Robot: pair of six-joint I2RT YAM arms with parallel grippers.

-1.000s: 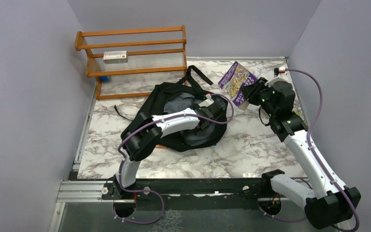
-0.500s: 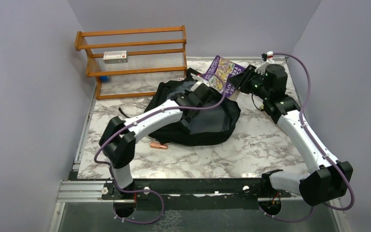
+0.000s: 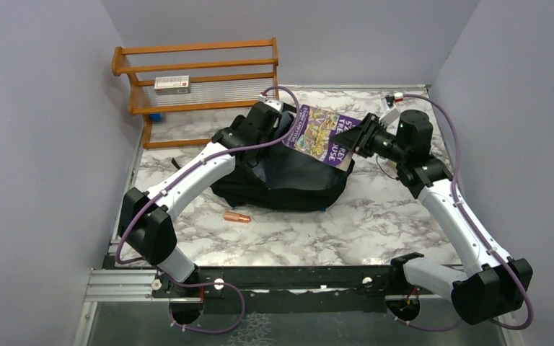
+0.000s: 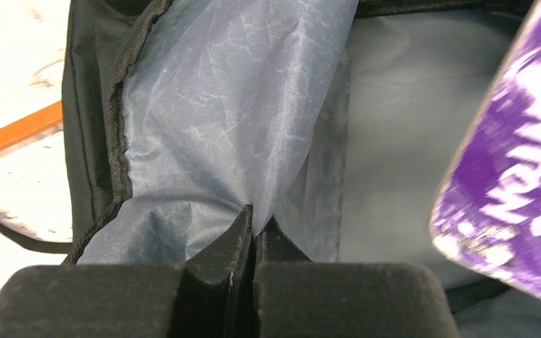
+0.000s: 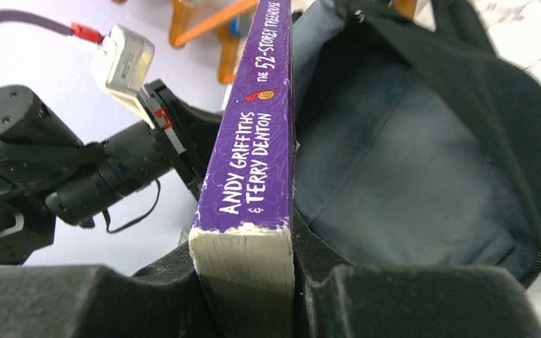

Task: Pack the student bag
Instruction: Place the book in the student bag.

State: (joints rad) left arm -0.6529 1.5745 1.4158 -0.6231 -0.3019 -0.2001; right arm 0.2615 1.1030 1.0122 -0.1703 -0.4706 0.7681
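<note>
The student bag (image 3: 288, 184) is a big black backpack lying mid-table with its grey lining (image 4: 204, 105) showing. My left gripper (image 3: 273, 117) is at the bag's far rim, shut on a fold of that grey lining (image 4: 255, 224) and lifting it. My right gripper (image 3: 357, 140) is shut on a purple paperback book (image 3: 321, 135), holding it over the bag's open mouth. In the right wrist view the book's spine (image 5: 257, 134) runs away from the jaws, with the bag's interior (image 5: 408, 162) just right of it. A purple corner of the book (image 4: 514, 183) shows inside the opening.
A wooden shelf rack (image 3: 198, 76) stands at the back left with a small white box (image 3: 172, 85) on it. A small copper-coloured cylinder (image 3: 236, 217) lies on the marble table (image 3: 375, 223) in front of the bag. Grey walls close in both sides.
The left gripper moved back and left to the bag's far rim, pulling the lining up. The right gripper carried the book leftward, from above the back right to over the bag.
</note>
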